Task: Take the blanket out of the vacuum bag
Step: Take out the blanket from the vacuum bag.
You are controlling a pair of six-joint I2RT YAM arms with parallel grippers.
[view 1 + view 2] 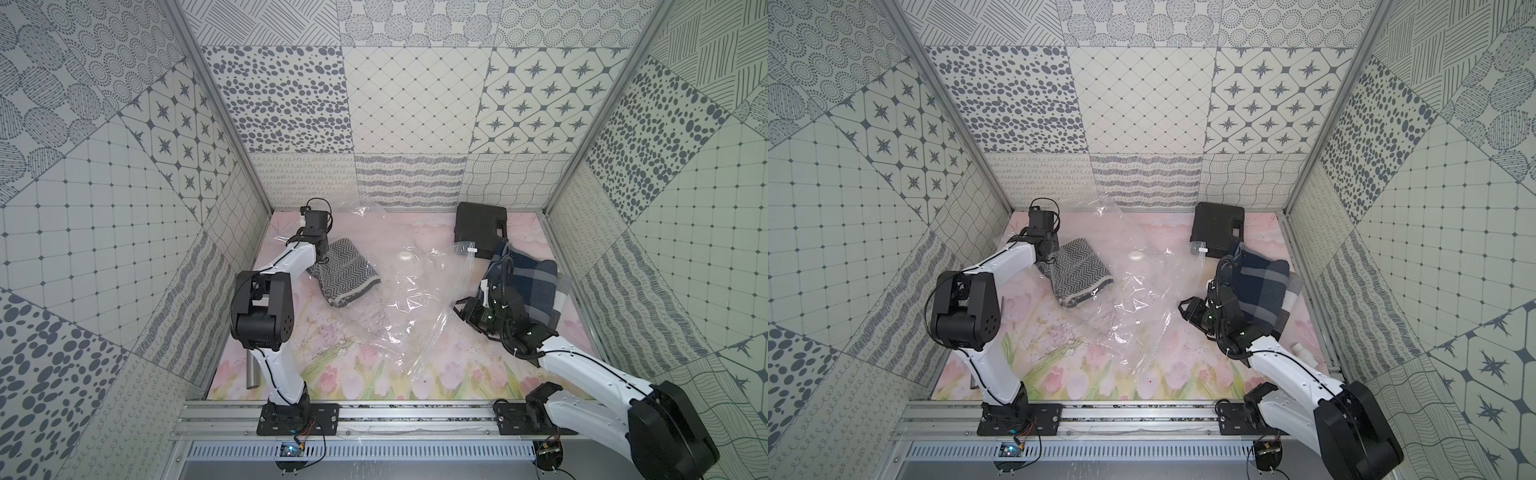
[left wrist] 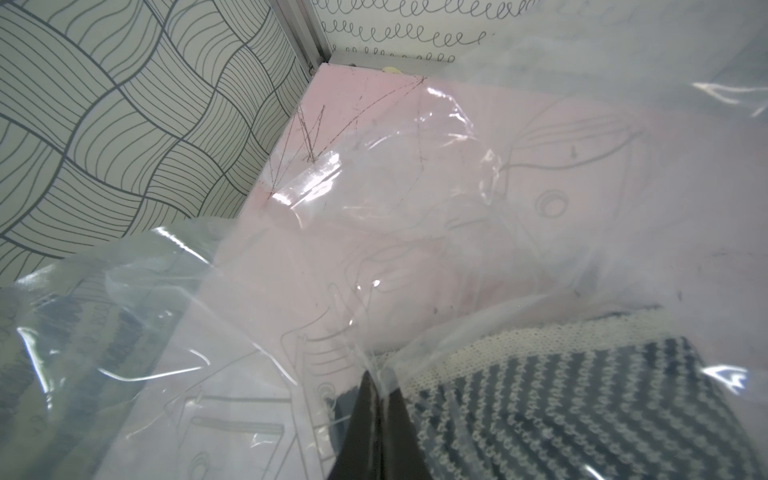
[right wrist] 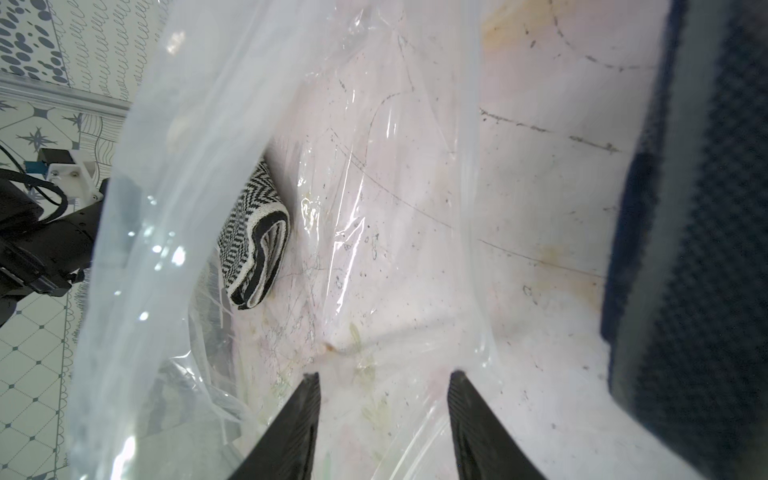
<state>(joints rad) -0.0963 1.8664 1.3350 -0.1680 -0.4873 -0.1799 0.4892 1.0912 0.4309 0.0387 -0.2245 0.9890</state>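
Reaching far, left tool [image 2: 382,384] pinches vacuum bag [image 1: 411,299]; right tool [image 3: 384,373] gapes low.

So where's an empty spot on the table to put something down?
Bare table runs along its front edge, up to the vacuum bag. The middle is under the bag. The right side is crowded with the plaid blanket and black case.

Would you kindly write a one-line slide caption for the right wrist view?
Right tool, jaws apart, faces the crinkled vacuum bag, with the folded herringbone blanket lying beyond.
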